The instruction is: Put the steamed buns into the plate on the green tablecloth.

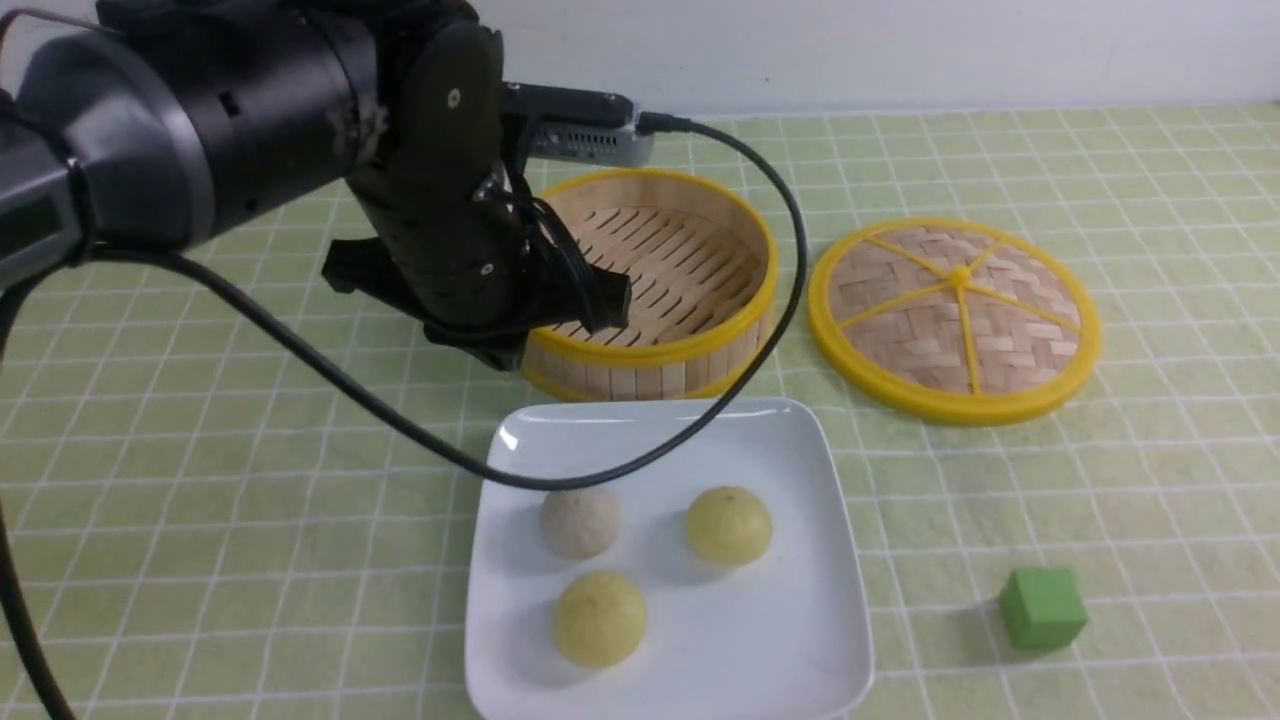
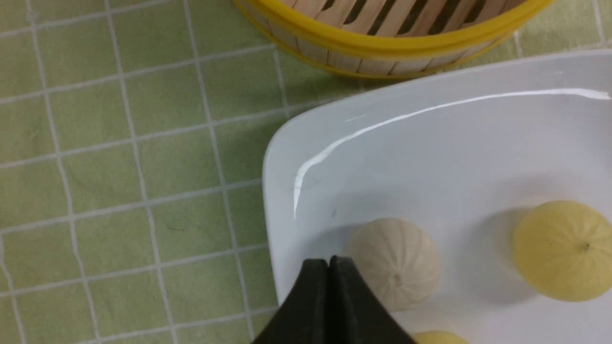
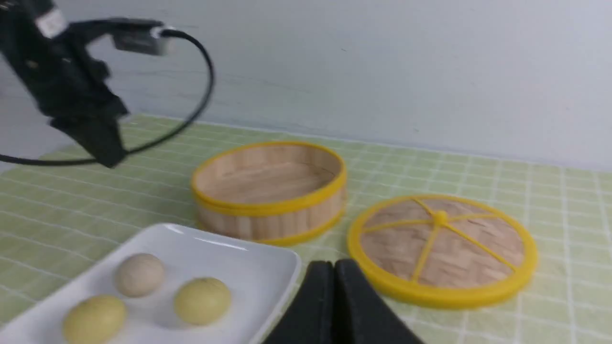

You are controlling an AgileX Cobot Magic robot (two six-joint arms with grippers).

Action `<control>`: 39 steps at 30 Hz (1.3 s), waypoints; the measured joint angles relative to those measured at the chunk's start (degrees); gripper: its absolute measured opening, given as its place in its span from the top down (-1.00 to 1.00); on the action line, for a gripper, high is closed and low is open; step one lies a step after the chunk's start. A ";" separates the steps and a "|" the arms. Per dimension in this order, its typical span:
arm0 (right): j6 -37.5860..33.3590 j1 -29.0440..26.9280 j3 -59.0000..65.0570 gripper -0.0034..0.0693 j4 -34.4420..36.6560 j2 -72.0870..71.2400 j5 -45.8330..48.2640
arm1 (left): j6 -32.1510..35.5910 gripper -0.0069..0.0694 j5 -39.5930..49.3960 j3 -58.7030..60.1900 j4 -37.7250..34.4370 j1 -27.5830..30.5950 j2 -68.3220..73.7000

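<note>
White plate [image 1: 760,650] holding three steamed buns [image 1: 599,618], left pincer [image 2: 329,263] closed, empty

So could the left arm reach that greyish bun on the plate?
Probably yes: its shut tool hangs near the greyish-beige dome-shaped bun, which sits uncovered on the glossy white square plate.

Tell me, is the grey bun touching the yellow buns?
Apart. In the front view, bare plate shows between the grey bun and both the right yellow bun and the near yellow bun.
</note>
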 joint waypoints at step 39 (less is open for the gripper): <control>-0.67 -21.01 15.22 0.78 -1.73 0.00 0.68 | -9.20 0.77 -31.67 61.94 3.82 0.00 -82.24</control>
